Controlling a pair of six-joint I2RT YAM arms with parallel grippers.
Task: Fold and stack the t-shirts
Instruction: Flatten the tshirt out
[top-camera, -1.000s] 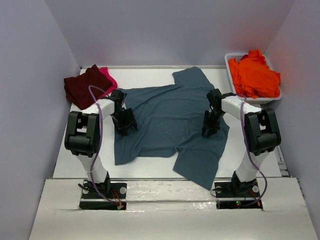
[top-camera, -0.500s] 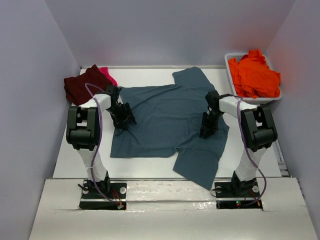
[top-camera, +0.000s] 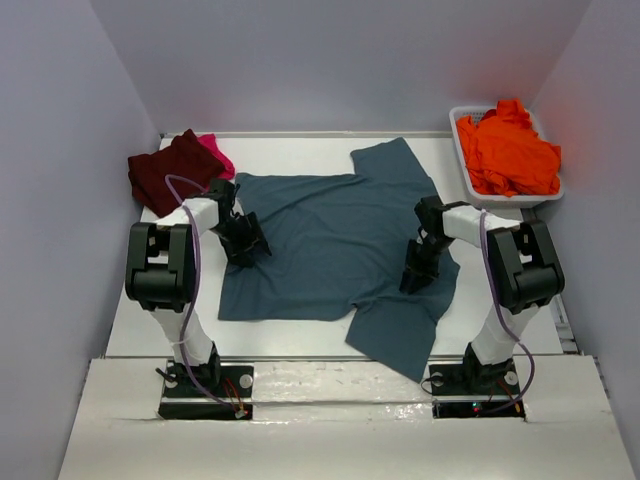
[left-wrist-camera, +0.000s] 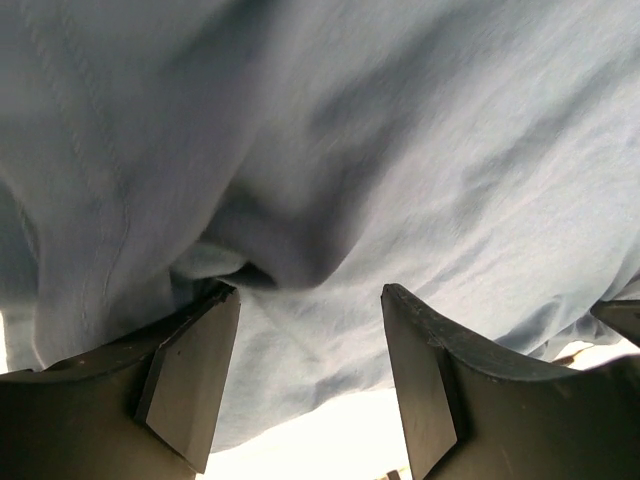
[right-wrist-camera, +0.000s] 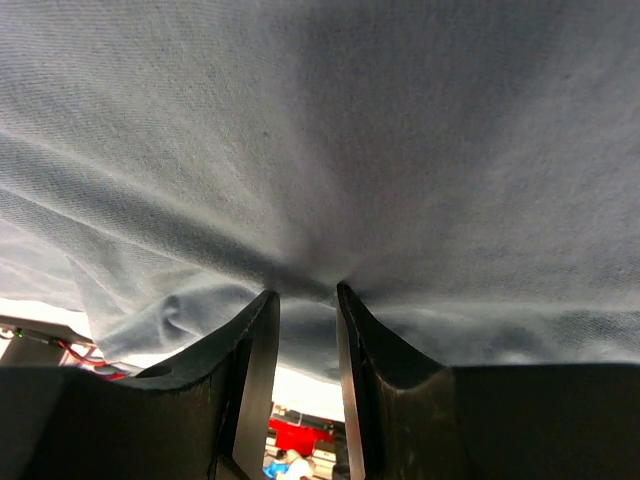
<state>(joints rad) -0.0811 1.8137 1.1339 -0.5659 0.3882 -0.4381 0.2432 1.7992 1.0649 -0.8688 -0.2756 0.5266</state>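
Since the earlier frame, the blue shirt (top-camera: 330, 240) had stayed nearly in place along its left edge. The left gripper (top-camera: 244, 240) had hardly moved and the right gripper (top-camera: 418, 272) had shifted slightly toward the bottom of the frame.

Location: the blue shirt lay spread across the middle of the table (top-camera: 290, 150), with one sleeve toward the top and one trailing to the lower right.

Grippers: in the left wrist view, the left jaws stood well apart, with cloth sagging between the fingers (left-wrist-camera: 190, 380) but not clamped. In the right wrist view, the right jaws were nearly together on a pinch of the blue shirt, with creases fanning out from the gap.

Handling, as judged: light, limp cloth with no stiffness. It would likely drag and wrinkle instead of sliding flat. The hems, shoulder seams and sleeve edges looked like the soundest places to take hold.

Count:
- Blue shirt: one.
- Maroon shirt (top-camera: 165, 170): one, at upper left.
- Pink shirt (top-camera: 215, 152): one, showing just behind the maroon shirt.
- Orange shirt (top-camera: 510, 150): one heap in the tub (top-camera: 462, 115) at upper right. Whether more lay beneath could not be told.
- Grippers: two.
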